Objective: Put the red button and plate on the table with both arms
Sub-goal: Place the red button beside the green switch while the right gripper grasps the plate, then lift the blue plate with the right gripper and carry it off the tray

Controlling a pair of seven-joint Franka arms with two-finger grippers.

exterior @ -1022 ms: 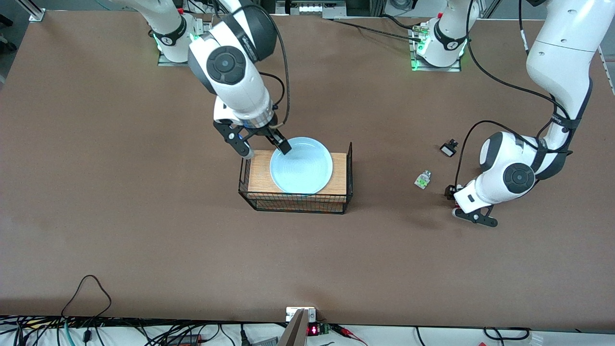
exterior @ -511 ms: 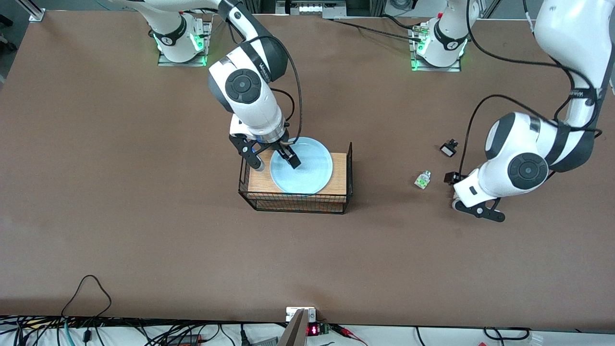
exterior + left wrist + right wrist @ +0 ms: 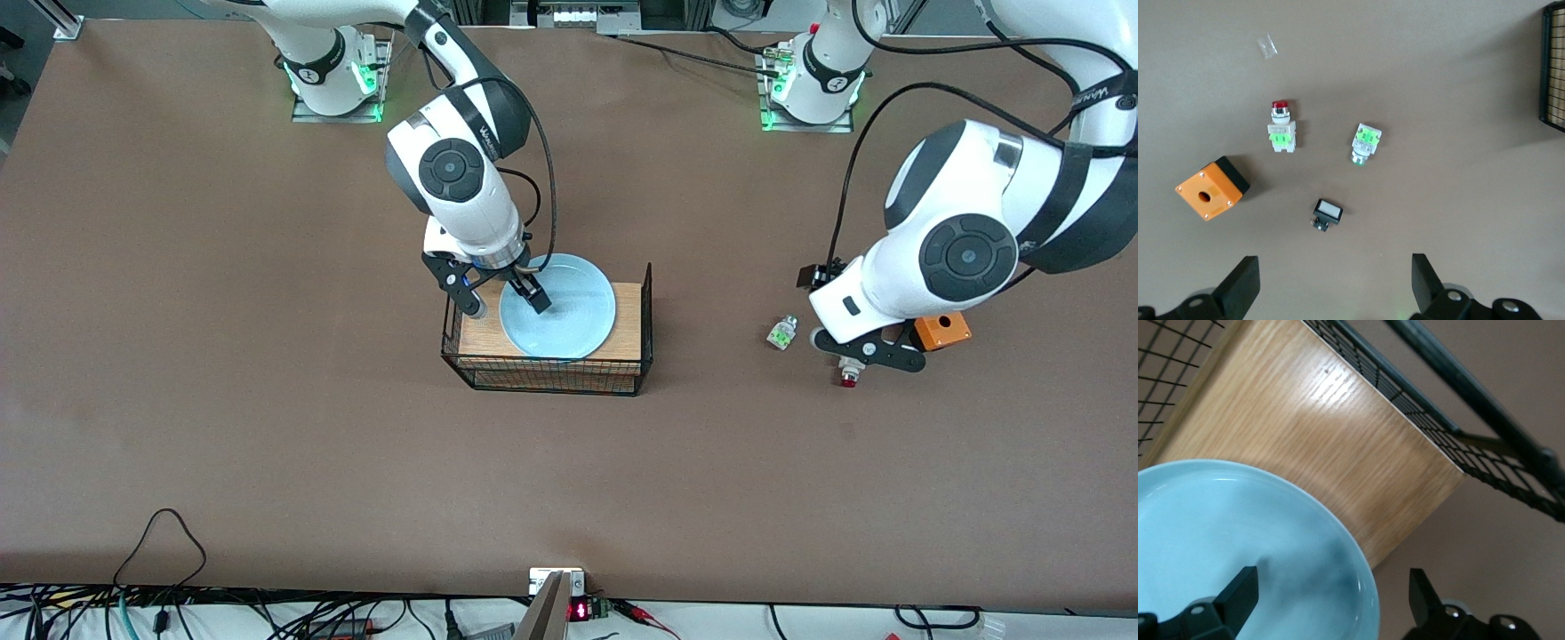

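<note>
The pale blue plate (image 3: 569,311) lies on the wood-topped wire basket (image 3: 636,373). My right gripper (image 3: 502,298) is open and straddles the plate's rim: one finger is over the inside of the plate (image 3: 1238,540), the other outside the rim. The red button (image 3: 847,377) lies on the brown table (image 3: 267,400) toward the left arm's end. My left gripper (image 3: 867,354) is open and empty, up in the air over it. The left wrist view shows the red button (image 3: 1281,127) lying free, well clear of my left gripper (image 3: 1335,287).
An orange box with a hole (image 3: 944,331) and a whitish-green piece without a red cap (image 3: 782,332) lie beside the button. A small black part (image 3: 1327,215) and a clear scrap (image 3: 1267,45) also lie there. The basket's black wire wall (image 3: 1471,407) rises beside the plate.
My left arm has risen from the table, uncovering the red button and orange box. My right gripper came down over the plate's rim, then held almost still.
</note>
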